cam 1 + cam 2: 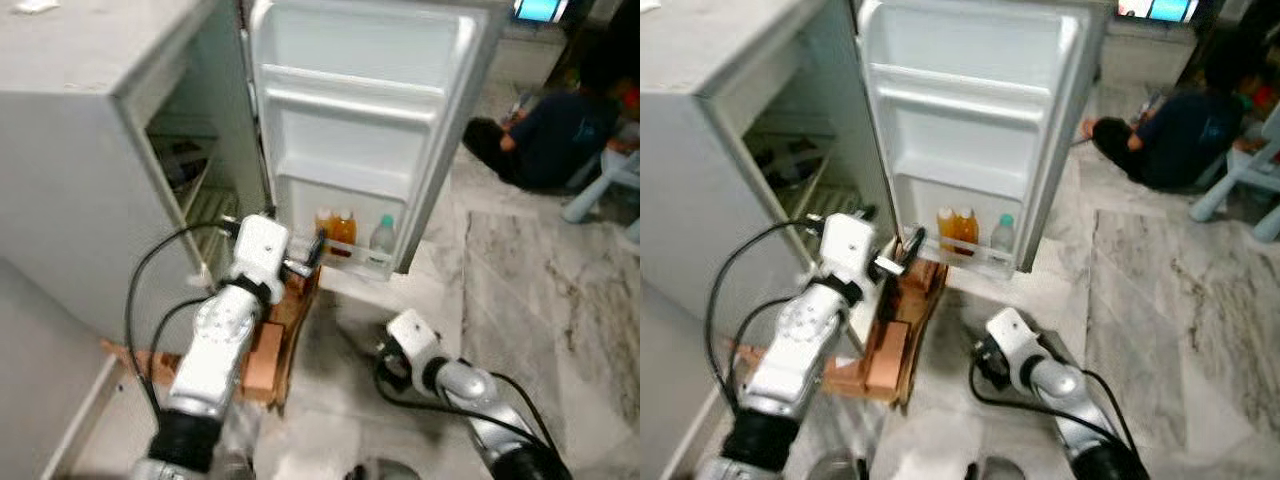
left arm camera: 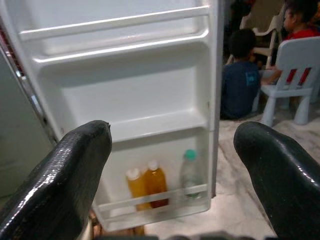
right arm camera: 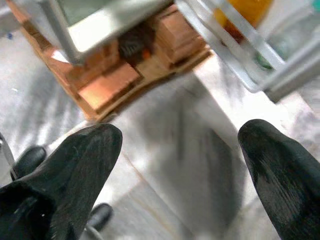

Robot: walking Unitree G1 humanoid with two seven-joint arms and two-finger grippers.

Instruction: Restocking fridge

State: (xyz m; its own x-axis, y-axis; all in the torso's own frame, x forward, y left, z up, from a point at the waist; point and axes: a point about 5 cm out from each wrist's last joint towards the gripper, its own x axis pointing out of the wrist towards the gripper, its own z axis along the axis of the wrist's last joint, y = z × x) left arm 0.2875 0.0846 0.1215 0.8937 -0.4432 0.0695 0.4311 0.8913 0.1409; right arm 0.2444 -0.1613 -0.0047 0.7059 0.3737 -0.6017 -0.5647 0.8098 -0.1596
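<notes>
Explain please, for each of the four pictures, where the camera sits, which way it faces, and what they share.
Left eye view: on the head, looking down at the open fridge door; both silver arms show, left tool raised.
Right eye view: beside it, same scene; right tool low over the marble floor.
Left wrist view: along open black fingers, facing the door's bottom shelf.
Right wrist view: along open fingers, facing down at the floor and wooden pallet.
Shared: two orange juice bottles and a clear bottle.
</notes>
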